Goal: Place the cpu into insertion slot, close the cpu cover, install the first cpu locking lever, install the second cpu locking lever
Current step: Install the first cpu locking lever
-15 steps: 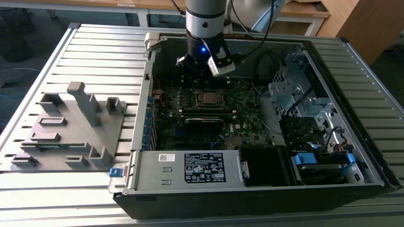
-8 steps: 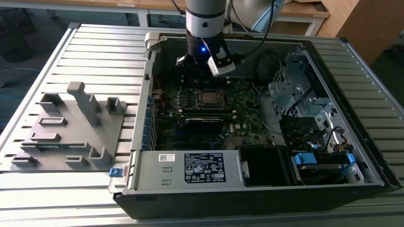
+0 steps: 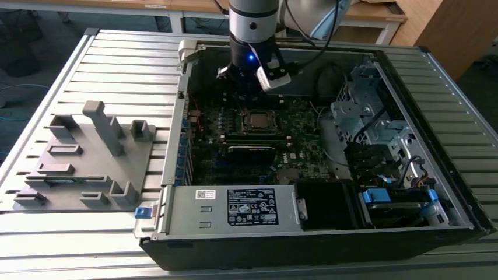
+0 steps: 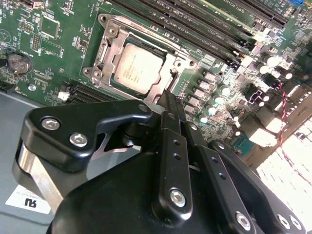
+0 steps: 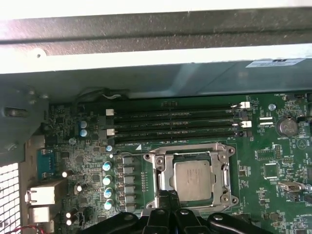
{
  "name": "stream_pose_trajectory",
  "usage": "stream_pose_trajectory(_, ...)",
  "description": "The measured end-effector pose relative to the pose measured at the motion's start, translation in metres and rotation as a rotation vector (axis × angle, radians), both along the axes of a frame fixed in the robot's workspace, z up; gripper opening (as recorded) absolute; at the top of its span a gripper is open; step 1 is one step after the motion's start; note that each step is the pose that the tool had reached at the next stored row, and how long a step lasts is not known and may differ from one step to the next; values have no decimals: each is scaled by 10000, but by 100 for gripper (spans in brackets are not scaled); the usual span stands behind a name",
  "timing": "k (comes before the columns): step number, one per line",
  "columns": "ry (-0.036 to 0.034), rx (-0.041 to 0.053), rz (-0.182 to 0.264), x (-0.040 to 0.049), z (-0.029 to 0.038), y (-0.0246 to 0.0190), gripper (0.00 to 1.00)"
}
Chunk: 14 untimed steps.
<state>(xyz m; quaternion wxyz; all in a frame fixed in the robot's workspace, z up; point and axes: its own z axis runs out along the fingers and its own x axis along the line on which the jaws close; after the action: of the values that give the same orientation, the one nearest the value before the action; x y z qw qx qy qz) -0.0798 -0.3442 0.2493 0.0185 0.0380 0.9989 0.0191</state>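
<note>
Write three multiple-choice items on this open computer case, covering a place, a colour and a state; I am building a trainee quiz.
1. Where is the small silvery-grey square cpu? A in the square metal-rimmed insertion slot; B outside the case; C on the memory slots.
2. What colour is the motherboard? A red; B green; C white.
3. The thin silvery metal cpu cover is: A upright; B removed; C down around the cpu.
Key: A, the chip lies in the socket; B, the board shows green; C, the frame lies flat around it.

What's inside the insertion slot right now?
The cpu, its silvery top visible through the window of the cpu cover. The floor of the insertion slot underneath is hidden by the chip.
</note>
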Motion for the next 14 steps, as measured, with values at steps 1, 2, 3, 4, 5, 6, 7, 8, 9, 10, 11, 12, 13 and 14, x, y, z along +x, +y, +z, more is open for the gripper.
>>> stream_pose_trajectory(1,0,0,0,0,13,0,11)
stream_pose_trajectory(2,0,0,0,0,27,0,11)
stream_pose_trajectory(3,0,0,0,0,40,0,11)
stream_pose_trajectory(4,0,-1,0,0,54,0,11)
stream_pose_trajectory(5,0,0,0,0,67,0,11)
stream_pose_trajectory(6,0,0,0,0,79,0,11)
stream_pose_trajectory(7,0,0,0,0,90,0,11)
stream_pose_trajectory(8,0,0,0,0,101,0,11)
stream_pose_trajectory(9,0,0,0,0,111,0,11)
stream_pose_trajectory(10,0,-1,0,0,121,0,11)
stream_pose_trajectory(11,0,0,0,0,131,0,11)
stream_pose_trajectory(12,0,0,0,0,140,0,11)
stream_pose_trajectory(13,0,0,0,0,149,0,11)
stream_pose_trajectory(14,0,0,0,0,157,0,11)
